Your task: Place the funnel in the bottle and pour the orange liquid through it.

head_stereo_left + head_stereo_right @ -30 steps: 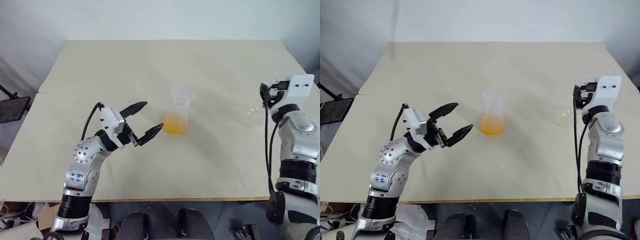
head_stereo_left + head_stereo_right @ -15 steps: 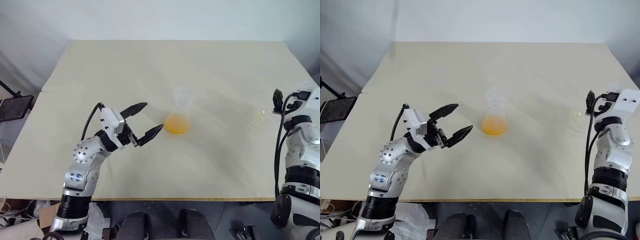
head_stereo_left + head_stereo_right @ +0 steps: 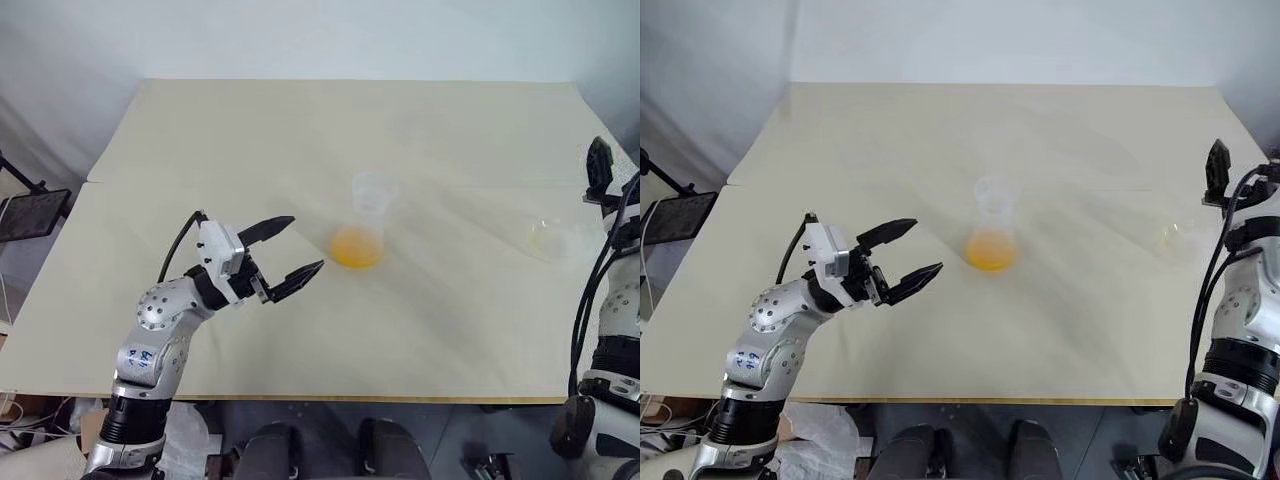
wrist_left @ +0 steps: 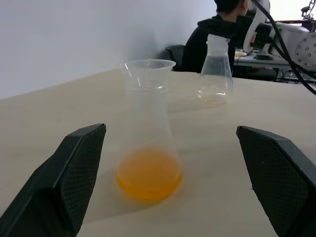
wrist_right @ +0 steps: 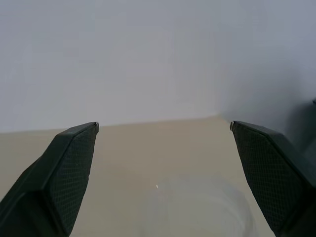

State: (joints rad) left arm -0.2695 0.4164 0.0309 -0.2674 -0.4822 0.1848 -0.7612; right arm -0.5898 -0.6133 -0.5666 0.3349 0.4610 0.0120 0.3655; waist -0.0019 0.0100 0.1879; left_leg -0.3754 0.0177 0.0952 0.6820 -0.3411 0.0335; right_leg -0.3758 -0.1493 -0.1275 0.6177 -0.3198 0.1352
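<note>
**Funnel seated, liquid in the bottle, both grippers empty**

The left gripper (image 3: pixel 283 250) hovers over the worktop (image 3: pixel 200 140) with its fingers spread wide, holding nothing, aimed at the bottle (image 3: pixel 362 228) just beyond its tips. The funnel (image 4: pixel 146 67) sits in the bottle's neck, and the orange liquid (image 4: pixel 149 174) pools in the round base. Well apart to the right stands the other flask (image 3: pixel 553 238), nearly empty. Above it the right gripper (image 5: pixel 163 163) hangs with fingers spread, empty. The bottle looks light, stiff and slick; the funnel seems loose, so any hold belongs low on the neck.
</note>
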